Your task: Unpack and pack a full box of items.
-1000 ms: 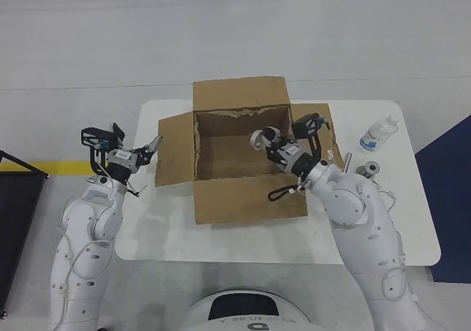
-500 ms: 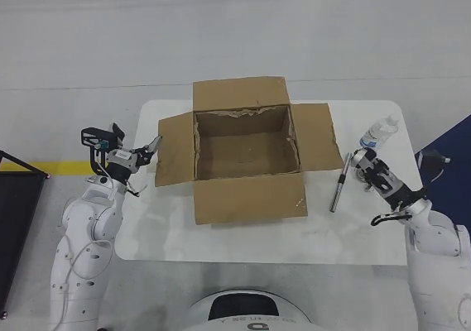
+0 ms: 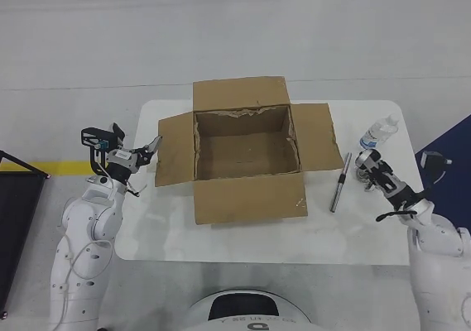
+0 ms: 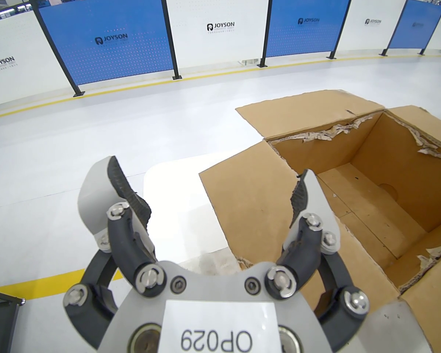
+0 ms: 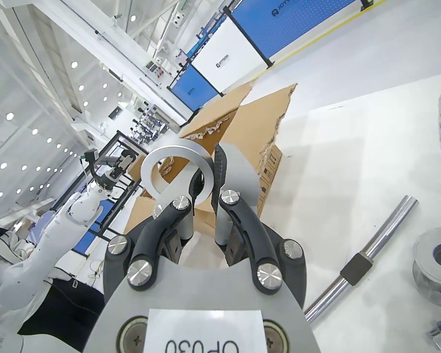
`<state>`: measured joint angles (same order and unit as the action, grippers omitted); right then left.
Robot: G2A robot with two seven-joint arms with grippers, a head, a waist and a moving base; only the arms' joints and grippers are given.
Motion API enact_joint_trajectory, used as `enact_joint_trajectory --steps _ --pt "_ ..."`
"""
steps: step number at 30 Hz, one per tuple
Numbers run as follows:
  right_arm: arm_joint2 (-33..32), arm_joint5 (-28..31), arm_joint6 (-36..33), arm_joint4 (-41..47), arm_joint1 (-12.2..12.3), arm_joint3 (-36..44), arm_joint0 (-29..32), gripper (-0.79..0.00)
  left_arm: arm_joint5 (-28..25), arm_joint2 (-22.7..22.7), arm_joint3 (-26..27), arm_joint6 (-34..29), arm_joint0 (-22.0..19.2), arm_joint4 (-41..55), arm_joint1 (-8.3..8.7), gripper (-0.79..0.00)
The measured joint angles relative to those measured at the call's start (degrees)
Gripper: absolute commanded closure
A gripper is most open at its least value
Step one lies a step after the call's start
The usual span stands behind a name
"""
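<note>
Left gripper [image 3: 151,147] hangs beside the box's left flap, fingers spread wide and empty. The box [image 3: 247,200] sits open mid-counter [image 3: 218,240]; its inside looks bare. Right of the box, a rod [image 3: 338,182] lies on the counter. Just beside the rod, the right gripper [image 5: 205,178] hovers with fingers clamped on a metal ring [image 5: 176,145]. A disc [image 5: 435,259] and a bottle [image 3: 376,134] rest near it. Unpacking seems almost done, with only the ring left to set down. Repacking has not begun.

matt, torn cardboard box [image 3: 247,199]; polished metal rod [image 3: 340,182]; smooth metal ring [image 5: 176,149]
</note>
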<state>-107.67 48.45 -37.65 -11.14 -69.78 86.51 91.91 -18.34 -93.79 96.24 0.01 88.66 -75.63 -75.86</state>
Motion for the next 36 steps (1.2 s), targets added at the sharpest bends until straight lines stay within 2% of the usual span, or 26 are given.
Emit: enact_joint_trajectory --steps 4,10,19,25,36 --pt "0.6 0.8 1.5 -17.8 0.2 4.5 3.4 0.000 0.0 0.0 0.0 0.0 0.0 0.0 0.00 -0.785" --pt "-1.9 2.2 1.6 -26.5 1.2 1.6 6.0 0.000 0.0 0.0 0.0 0.0 0.0 0.0 0.00 -0.785" --pt "-3.3 0.1 8.2 -43.0 2.2 -2.6 5.6 0.000 0.0 0.0 0.0 0.0 0.0 0.0 0.00 -0.785" --pt "-2.9 -4.5 12.2 -49.7 2.5 -3.0 6.6 0.000 0.0 0.0 0.0 0.0 0.0 0.0 0.00 -0.785" --pt "-1.2 -12.8 12.3 -55.9 2.9 -5.2 5.4 0.000 0.0 0.0 0.0 0.0 0.0 0.0 0.00 -0.785"
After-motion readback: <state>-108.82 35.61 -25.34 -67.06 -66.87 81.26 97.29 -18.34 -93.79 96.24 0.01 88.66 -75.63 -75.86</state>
